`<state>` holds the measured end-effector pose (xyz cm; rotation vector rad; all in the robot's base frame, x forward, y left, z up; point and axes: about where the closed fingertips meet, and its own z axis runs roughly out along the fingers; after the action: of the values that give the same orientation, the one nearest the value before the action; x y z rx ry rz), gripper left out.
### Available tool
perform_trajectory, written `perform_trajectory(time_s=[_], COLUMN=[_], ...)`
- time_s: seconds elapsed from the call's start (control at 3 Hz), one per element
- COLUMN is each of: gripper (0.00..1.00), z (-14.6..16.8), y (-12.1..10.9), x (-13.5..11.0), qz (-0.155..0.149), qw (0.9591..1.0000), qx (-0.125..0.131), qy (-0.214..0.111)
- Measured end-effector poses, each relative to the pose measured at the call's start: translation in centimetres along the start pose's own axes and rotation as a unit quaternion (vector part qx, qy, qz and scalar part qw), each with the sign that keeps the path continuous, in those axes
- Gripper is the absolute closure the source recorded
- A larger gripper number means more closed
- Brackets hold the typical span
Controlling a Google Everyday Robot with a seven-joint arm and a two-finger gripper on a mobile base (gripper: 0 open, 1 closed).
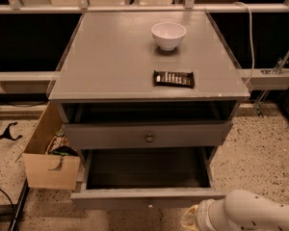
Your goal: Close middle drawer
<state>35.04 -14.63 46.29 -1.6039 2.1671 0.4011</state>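
The middle drawer is pulled far out of the grey cabinet, and its inside is dark and looks empty. Its shallow grey front lies near the bottom edge of the view, with a small knob at its centre. Above it, the taller top drawer front with a bigger knob stands slightly out. The lowest drawer is hidden below. My white arm enters at the bottom right. My gripper is at its left end, just in front of the right part of the drawer front, slightly cut off by the frame.
On the cabinet top stand a white bowl and a dark snack bar. An open cardboard box sits on the speckled floor against the cabinet's left side. A white cable hangs at the right.
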Motion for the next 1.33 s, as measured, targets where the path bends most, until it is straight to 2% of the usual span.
perform_trajectory(time_s=[0.33,0.67,1.33], gripper=[1.00,1.00,1.00], z=[2.6,5.0,6.9], y=[-1.0,-2.2,-3.6], x=[1.0,2.2,3.3], qz=[-0.003,-0.005,-0.006], qw=[0.9999,0.9988,0.9952], qx=[0.013,0.040,0.067], qy=[-0.006,-0.027,-0.071])
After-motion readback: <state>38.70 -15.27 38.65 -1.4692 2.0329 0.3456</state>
